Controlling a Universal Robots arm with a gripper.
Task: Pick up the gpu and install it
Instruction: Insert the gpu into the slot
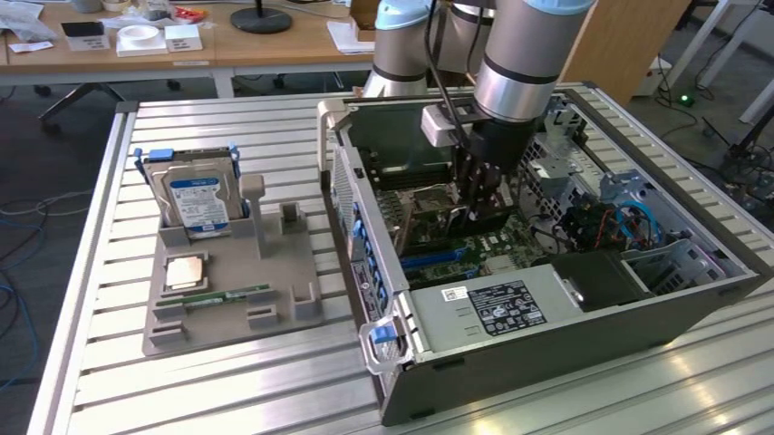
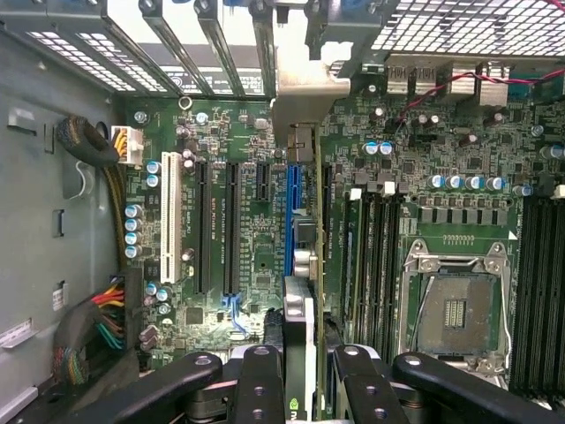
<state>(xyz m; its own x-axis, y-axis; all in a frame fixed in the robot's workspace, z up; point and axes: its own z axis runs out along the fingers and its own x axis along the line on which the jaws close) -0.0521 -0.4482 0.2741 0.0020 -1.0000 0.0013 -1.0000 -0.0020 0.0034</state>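
Inside the open computer case (image 1: 568,317), my gripper (image 1: 480,207) reaches down over the motherboard (image 1: 466,245). In the wrist view the gripper (image 2: 300,384) is shut on the gpu (image 2: 300,309), with one black finger (image 2: 259,380) on each side of the card. I see the card edge-on. It stands upright along the blue expansion slot (image 2: 292,199), and its metal end bracket (image 2: 305,88) reaches the rear slot openings of the case. Whether the card's edge sits in the slot is hidden.
A grey parts fixture (image 1: 272,308) on the slatted table holds a silver hard drive (image 1: 199,204), a CPU (image 1: 184,272) and a green RAM stick (image 1: 230,295). Near the card are a white slot (image 2: 168,216), black slots (image 2: 231,225), the empty CPU socket (image 2: 455,309) and cable bundles (image 2: 101,322).
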